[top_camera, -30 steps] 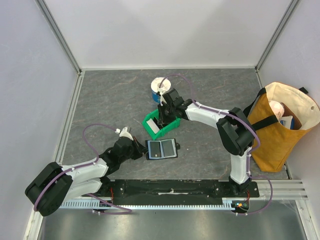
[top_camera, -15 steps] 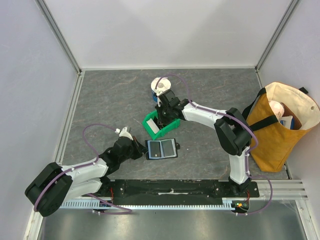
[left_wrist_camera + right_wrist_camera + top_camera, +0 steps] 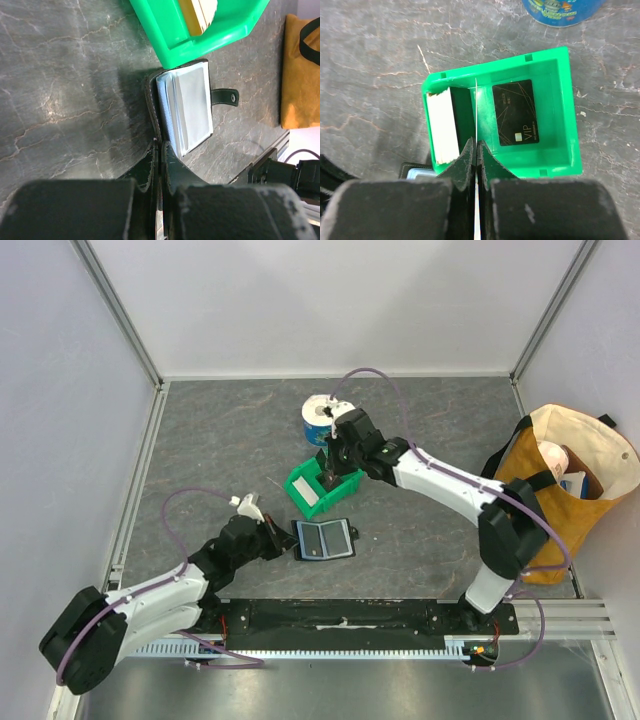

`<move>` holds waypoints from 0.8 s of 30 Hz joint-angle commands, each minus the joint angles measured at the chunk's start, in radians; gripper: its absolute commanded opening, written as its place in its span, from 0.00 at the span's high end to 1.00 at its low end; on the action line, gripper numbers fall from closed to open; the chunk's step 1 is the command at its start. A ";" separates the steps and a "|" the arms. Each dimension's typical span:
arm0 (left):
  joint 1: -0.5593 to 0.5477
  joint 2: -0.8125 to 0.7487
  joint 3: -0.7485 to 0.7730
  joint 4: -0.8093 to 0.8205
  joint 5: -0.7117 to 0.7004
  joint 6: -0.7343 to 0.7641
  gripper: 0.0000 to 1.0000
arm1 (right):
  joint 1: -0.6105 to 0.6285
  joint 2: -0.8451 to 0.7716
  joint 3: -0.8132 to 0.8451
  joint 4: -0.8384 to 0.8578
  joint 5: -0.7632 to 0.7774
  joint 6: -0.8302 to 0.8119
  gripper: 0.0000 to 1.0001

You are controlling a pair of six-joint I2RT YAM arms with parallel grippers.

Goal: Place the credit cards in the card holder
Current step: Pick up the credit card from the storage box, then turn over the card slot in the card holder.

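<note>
The card holder (image 3: 323, 539) lies open on the table, bluish pockets up (image 3: 185, 107), snap tab (image 3: 225, 96) pointing right. My left gripper (image 3: 160, 146) is shut on the edge of its black left flap. My right gripper (image 3: 476, 146) hangs over the green bin (image 3: 560, 100), shut on a thin black credit card (image 3: 476, 107) seen edge-on. A black credit card (image 3: 515, 112) lies flat on the bin floor. A stack of white cards (image 3: 442, 125) leans against the bin's left wall. From above, the right gripper (image 3: 328, 472) sits over the bin (image 3: 305, 502).
A blue and white can (image 3: 320, 418) stands just behind the bin. An orange tote bag (image 3: 560, 490) with items in it sits at the right wall. White walls enclose the grey stone-patterned table on three sides.
The right jaws have closed fully on a black card. The right arm's elbow has swung out to the right and the wrist has shifted slightly. The left arm holds its grip on the card holder.
</note>
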 commanded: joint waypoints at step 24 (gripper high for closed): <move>-0.170 -0.140 -0.026 -0.189 -0.140 -0.188 0.98 | 0.669 -0.209 -0.430 0.252 0.791 0.735 1.00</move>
